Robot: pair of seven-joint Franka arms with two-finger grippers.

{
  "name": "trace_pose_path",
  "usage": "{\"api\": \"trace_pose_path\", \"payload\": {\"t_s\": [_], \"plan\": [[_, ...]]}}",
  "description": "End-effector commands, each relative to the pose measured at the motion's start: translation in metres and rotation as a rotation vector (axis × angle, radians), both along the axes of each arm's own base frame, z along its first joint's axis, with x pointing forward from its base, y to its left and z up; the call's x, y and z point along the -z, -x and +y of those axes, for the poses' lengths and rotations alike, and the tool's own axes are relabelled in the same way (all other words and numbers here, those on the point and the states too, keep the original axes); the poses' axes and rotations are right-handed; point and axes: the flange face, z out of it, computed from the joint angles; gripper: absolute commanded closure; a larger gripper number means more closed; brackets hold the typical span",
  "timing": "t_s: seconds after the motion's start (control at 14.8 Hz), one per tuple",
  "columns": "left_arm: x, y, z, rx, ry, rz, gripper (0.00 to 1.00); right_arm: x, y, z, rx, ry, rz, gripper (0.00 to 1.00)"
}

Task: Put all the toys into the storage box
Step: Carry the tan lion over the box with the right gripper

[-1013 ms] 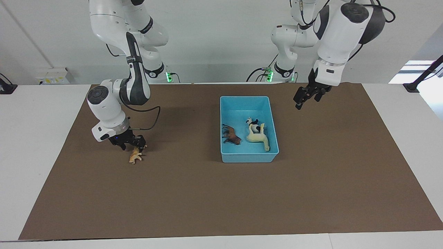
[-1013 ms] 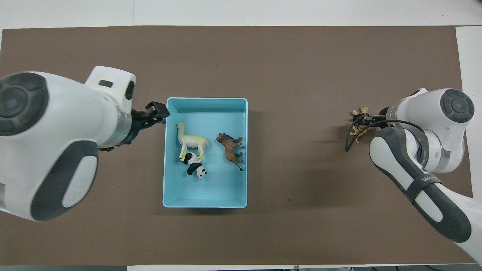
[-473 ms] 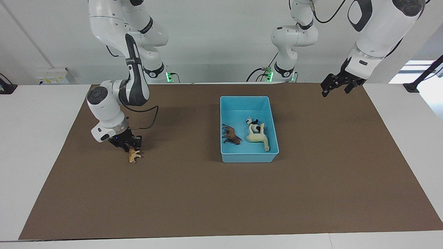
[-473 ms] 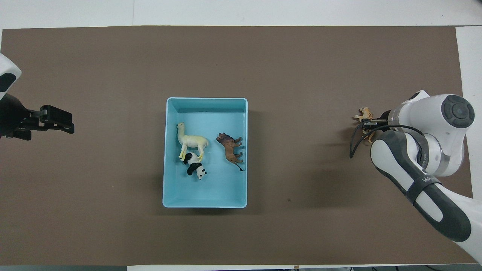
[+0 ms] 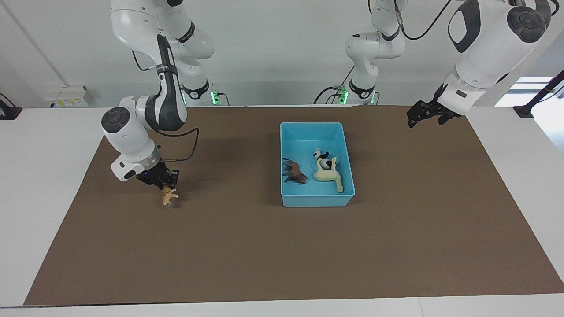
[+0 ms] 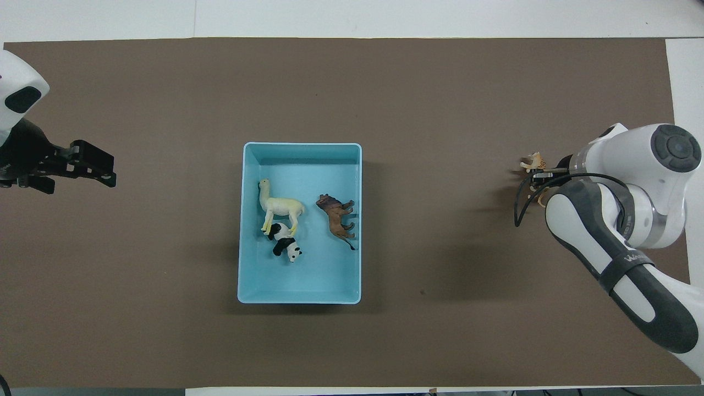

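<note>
Spotted cat [image 5: 168, 194] pinched in right tool [image 5: 166, 185], apparently lifted

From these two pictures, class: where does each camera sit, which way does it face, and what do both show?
Facing view: high across the table, looking at the robots; both arms show, cut off at the top, right gripper shut on the spotted cat, left gripper open, waiting.
Overhead view: above the robots' end, looking steeply down; forearms and grippers show.
Shared: storage box holding the cream animal, panda, brown animal.
</note>
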Motion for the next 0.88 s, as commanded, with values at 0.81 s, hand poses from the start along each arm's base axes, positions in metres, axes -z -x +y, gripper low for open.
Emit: {"api": "trace_pose_path", "payload": {"t_s": [0.81], "plan": [[-0.008, 0.005, -0.004, 0.108, 0.038, -0.055, 0.0, -0.106, 0.054, 0.4, 0.291, -0.209, -0.061, 1.0]]}}
